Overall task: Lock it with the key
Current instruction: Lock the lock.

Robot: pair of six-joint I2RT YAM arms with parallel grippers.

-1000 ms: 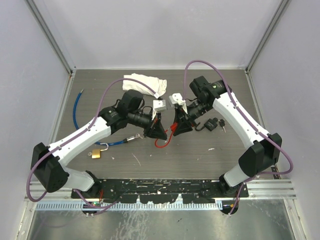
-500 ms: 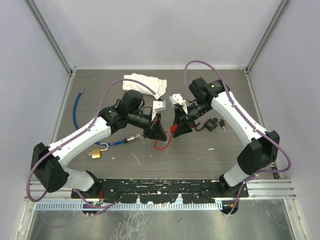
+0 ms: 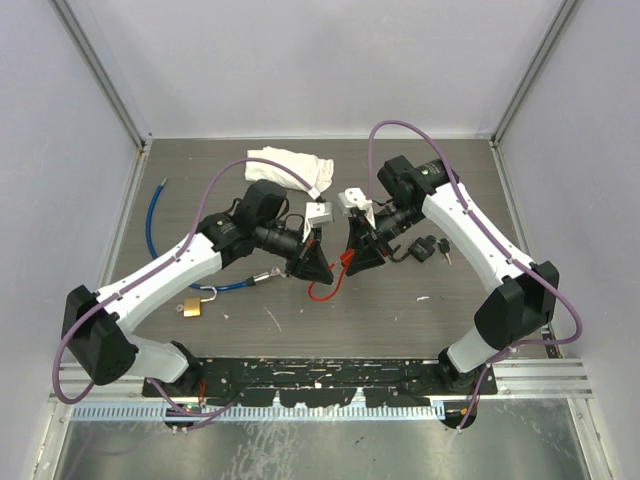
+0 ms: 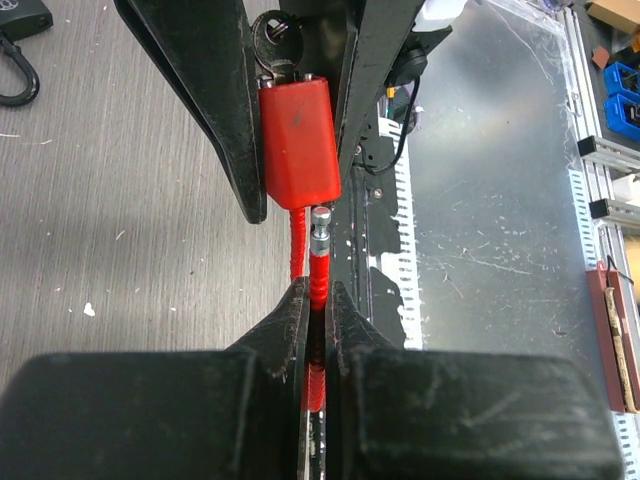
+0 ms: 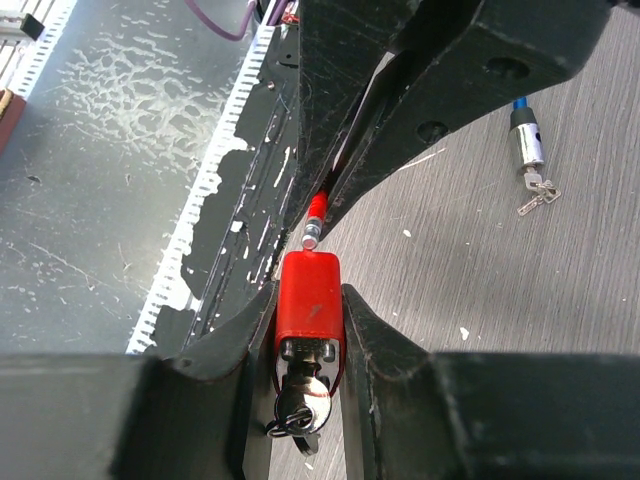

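A red cable lock hangs between my two grippers over the table's middle. My right gripper (image 5: 308,288) (image 3: 357,255) is shut on the red lock body (image 5: 309,295) (image 4: 298,140), and a silver key (image 5: 305,395) (image 4: 275,35) sits in its keyhole. The left gripper (image 4: 316,290) (image 3: 318,265) is shut on the red cable's (image 3: 322,288) free end. The cable's metal tip (image 4: 320,220) (image 5: 312,237) stands just outside the lock body's end, beside the fixed cable end. The two grippers face each other tip to tip.
A black padlock (image 3: 430,247) (image 4: 20,20) lies right of the grippers. A brass padlock (image 3: 190,308) and a blue cable lock (image 3: 152,215) with keys (image 5: 527,150) lie at the left. At the back is a white cloth (image 3: 295,165).
The right arm has shifted very slightly. Both grippers keep their holds and the cable tip stays at the lock body's end.
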